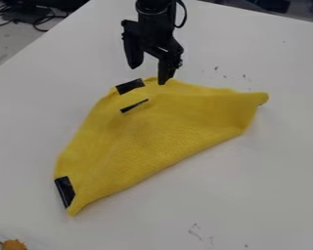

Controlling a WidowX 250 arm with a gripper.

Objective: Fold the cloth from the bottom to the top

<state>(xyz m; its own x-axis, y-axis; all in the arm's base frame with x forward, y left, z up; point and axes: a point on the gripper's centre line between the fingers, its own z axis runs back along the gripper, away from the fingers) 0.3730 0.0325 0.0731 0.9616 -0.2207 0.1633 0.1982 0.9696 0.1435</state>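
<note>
On the white table (251, 195), the yellow cloth (152, 136) slants lower left to upper right. It spreads downframe from the gripper (148, 75), whose fingers stand parted.

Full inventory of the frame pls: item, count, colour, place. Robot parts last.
cloth: 1, yellow, mid-table, partly folded over
tape-like patches: 3, black, on the cloth; one at its upper edge, a thin strip just below, one at its lower-left end
table: 1, white, under the cloth, dark scuffs lower right and upper right
unidentified item: 1, orange, bottom-left corner
cables: several, mostly black, upper-left corner beyond the table
floor: 1, grey, upper left
arm: 1, black, in from the top edge
gripper: 1, black, two fingers apart, at the cloth's upper edge
</note>
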